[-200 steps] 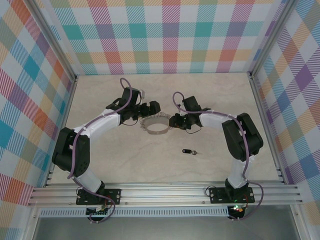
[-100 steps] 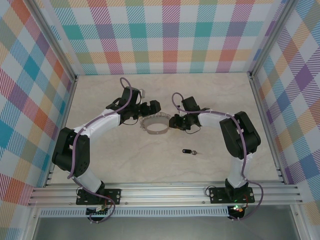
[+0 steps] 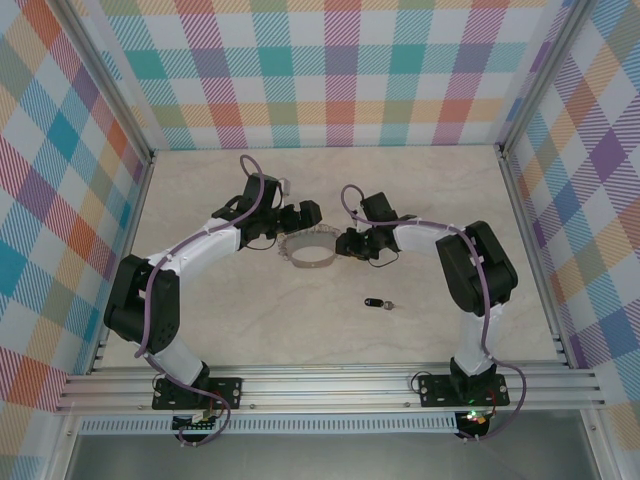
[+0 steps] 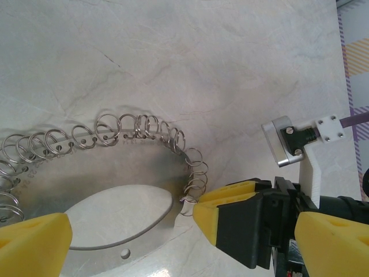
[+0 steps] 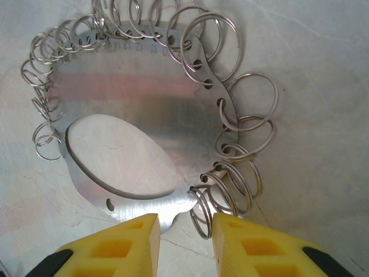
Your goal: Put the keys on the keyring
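Right claw [image 5: 184, 226] edged leftward, flanking keyring [image 5: 144, 86] rim; key [image 3: 375, 303] lies well apart.

One keyring [image 3: 312, 251] is lying here, its small loops overlapping beyond counting. One key [image 3: 376, 303] is lying apart from the right gripper [image 3: 346, 244].

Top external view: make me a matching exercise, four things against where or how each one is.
1 thin grey metal keyring with small loops
2 tiny key with black plastic head
3 left gripper
4 right gripper

A lying apart, touched by neither gripper
B wide open
C between the two grippers
D part open at the keyring's rim

Pairs: 1-C, 2-A, 3-B, 4-D
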Controlling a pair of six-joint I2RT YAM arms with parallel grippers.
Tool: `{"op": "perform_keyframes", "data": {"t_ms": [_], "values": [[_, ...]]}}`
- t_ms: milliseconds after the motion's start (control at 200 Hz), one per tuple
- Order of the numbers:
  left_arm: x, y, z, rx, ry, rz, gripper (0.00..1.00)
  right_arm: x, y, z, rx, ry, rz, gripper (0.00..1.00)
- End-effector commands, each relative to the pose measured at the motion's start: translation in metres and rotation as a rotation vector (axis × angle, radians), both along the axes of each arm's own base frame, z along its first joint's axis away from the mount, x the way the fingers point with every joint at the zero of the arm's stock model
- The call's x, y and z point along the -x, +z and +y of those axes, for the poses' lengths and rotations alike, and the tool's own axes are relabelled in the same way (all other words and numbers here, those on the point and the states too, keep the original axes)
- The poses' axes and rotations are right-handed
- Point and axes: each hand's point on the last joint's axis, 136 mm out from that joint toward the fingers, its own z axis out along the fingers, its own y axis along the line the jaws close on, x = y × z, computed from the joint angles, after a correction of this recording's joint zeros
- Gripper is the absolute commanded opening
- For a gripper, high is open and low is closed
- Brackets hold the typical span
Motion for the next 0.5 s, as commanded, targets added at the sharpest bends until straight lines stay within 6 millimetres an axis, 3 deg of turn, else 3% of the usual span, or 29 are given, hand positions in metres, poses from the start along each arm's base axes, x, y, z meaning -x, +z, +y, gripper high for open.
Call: {"op": "perform_keyframes", "data": {"t_ms": [0, 495], "values": [[-0.0015, 0.0056, -0.0005, 0.029, 0.001, -0.016, 0.99, 0.0023, -0.002, 0.0068, -0.01, 0.026, 0.011, 0.3], [-0.0015, 0.0041, -0.0012, 0.034, 0.0, -0.014, 0.99, 0.0005, -0.0013, 0.0103, -0.015, 0.028, 0.011, 0.3]]}}
